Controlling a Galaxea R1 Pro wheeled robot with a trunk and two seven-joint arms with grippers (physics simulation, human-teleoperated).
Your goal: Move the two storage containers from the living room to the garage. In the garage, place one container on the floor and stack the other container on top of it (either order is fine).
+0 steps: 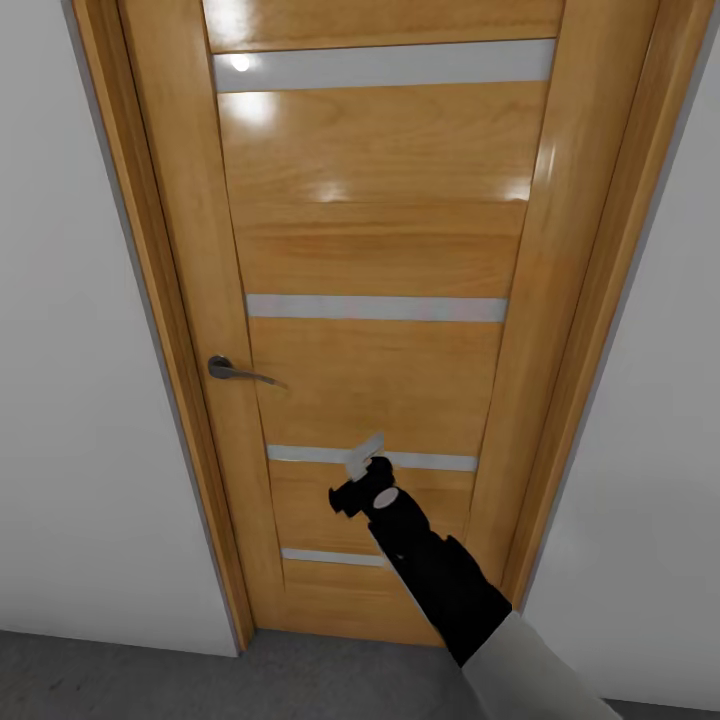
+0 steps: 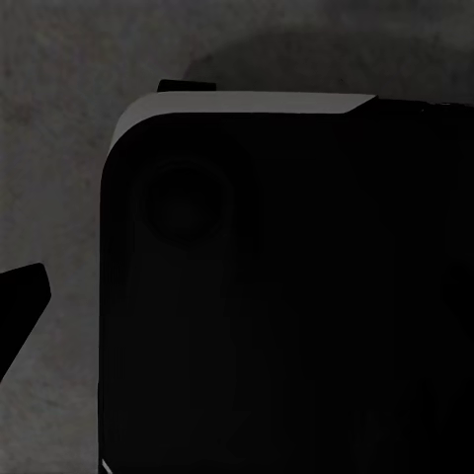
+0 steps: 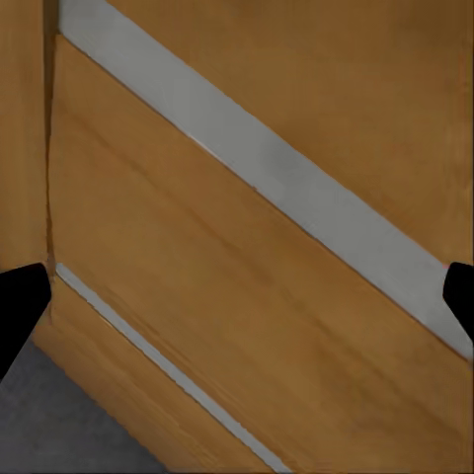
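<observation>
The right hand (image 1: 363, 462), fingers spread and empty, reaches toward the shut wooden door (image 1: 380, 250) below its handle (image 1: 230, 371). The left hand's state I cannot tell. No containers appear here (thin-walled bins, likely light yet flexible; grip the rim).

A shut wooden door (image 1: 380, 250) stands close ahead of my right jaws. Four pale glass strips (image 1: 375, 307) cross it, one just beyond the jaws. Its grey lever handle (image 1: 235, 372) sits up-left of them. White walls (image 1: 70, 400) flank the frame.
</observation>
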